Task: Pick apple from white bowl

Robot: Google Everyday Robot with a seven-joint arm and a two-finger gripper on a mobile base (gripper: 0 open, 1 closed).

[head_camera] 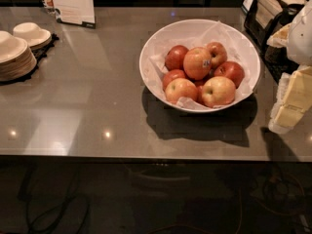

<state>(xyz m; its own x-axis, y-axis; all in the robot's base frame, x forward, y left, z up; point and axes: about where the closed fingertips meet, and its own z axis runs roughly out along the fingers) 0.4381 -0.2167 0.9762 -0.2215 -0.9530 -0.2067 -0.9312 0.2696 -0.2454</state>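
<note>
Hand [291,104] beside white bowl [151,45]; apple [196,62] sticker [206,62] writing illegible.

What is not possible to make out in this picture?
Camera view: the gripper, at the right edge beside the white bowl, is partly cut off by the frame.
The sticker on the apple is too small to read.
Whatever lies under the top apples is hidden by them.

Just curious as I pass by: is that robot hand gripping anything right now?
Gripper: at the right edge, beside the white bowl; open or closed cannot be told.
</note>
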